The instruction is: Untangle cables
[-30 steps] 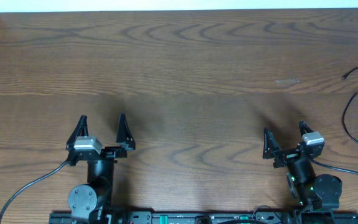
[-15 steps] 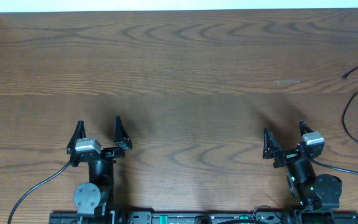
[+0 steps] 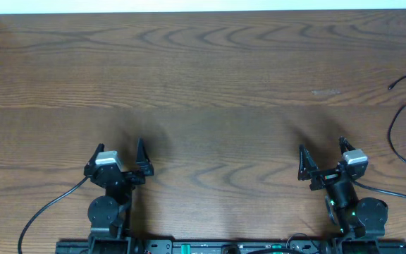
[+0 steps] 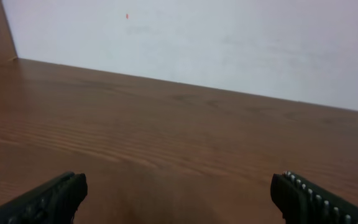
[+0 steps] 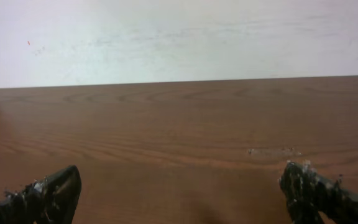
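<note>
Thin black cables (image 3: 395, 134) lie at the far right edge of the wooden table (image 3: 203, 77) in the overhead view, one as a curved loop running off the frame, another ending in a small plug tip (image 3: 391, 87) further back. My left gripper (image 3: 118, 149) is open and empty near the front left. My right gripper (image 3: 323, 148) is open and empty near the front right, well short of the cables. Both wrist views show spread fingers over bare wood: the left gripper (image 4: 179, 193) and the right gripper (image 5: 182, 190). No cable shows in either wrist view.
A white wall (image 5: 179, 37) stands behind the table's far edge. A faint pale smudge (image 3: 325, 92) marks the wood at back right. Thick black leads (image 3: 48, 208) run from the arm bases at the front edge.
My left arm has lowered toward the table and turned slightly right, its gripper now lower in the overhead view. The right arm and the cables have not moved.
</note>
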Robot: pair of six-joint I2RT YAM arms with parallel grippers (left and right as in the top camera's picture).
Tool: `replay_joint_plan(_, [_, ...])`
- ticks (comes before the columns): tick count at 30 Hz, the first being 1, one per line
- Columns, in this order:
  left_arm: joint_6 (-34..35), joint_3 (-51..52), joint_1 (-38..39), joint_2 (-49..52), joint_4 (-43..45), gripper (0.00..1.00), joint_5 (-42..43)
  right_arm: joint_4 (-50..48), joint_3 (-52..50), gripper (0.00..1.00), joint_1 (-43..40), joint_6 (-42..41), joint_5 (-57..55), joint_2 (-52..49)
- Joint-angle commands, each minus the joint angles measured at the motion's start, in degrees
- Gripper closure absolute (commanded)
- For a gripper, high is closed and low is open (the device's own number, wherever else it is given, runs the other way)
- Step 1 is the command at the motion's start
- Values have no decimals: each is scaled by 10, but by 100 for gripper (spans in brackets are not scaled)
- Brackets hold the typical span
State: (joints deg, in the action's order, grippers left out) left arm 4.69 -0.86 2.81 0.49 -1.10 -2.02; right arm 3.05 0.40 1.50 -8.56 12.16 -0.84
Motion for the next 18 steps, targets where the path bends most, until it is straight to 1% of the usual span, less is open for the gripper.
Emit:
replay_joint_plan(1, [-12, 6, -2, -4, -31, 0, 3, 2, -1, 1, -3, -4, -2, 5])
replay_joint_plan(6, [-12, 6, -2, -4, -31, 0, 16, 2, -1, 1, -3, -4, -2, 5])
replay_joint_plan(18, [-12, 6, -2, -2, -31, 0, 16, 2, -1, 1, -3, -4, -2, 5])
